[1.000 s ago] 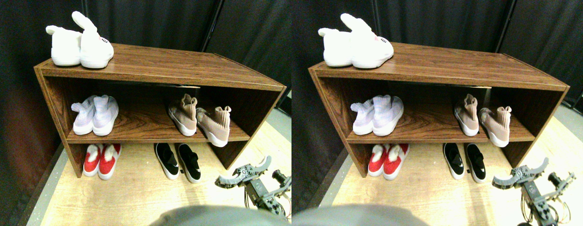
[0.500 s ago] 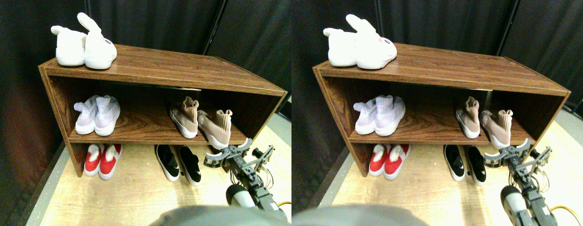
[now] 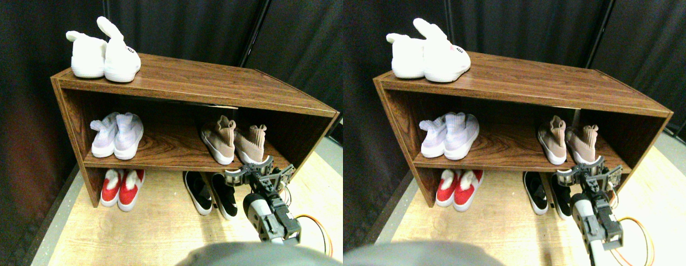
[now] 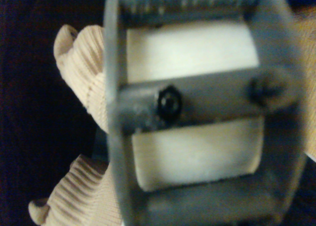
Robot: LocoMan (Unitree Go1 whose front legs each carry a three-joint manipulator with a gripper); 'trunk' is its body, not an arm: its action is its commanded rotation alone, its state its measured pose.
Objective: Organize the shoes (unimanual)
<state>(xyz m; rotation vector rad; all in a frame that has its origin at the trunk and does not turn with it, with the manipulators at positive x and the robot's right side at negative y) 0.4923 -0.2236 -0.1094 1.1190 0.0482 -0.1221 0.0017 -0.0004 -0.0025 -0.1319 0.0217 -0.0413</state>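
Two tan knit shoes stand side by side at the right of the middle shelf, the left one (image 3: pixel 218 141) and the right one (image 3: pixel 252 145), heels toward me. My right gripper (image 3: pixel 260 170) is at the shelf's front edge, right against the right tan shoe's heel, its jaws spread open to either side. In the wrist view the white sole (image 4: pixel 192 50) shows through the jaw frame, with the tan knit collars (image 4: pixel 81 72) beside it. A pair of black slip-ons (image 3: pixel 199 192) sits on the floor under the shelf, just left of my arm.
The wooden shoe rack (image 3: pixel 199 84) carries white bunny slippers (image 3: pixel 106 55) on top and a pale lilac pair (image 3: pixel 117 136) at the middle shelf's left. Red shoes (image 3: pixel 121 187) sit on the floor below. An orange cable (image 3: pixel 315 227) trails by my arm. Dark curtains hang behind.
My gripper has reached forward and left from the floor area to the right tan shoe's heel. That shoe, earlier angled and overhanging the shelf edge, now sits straighter beside its mate.
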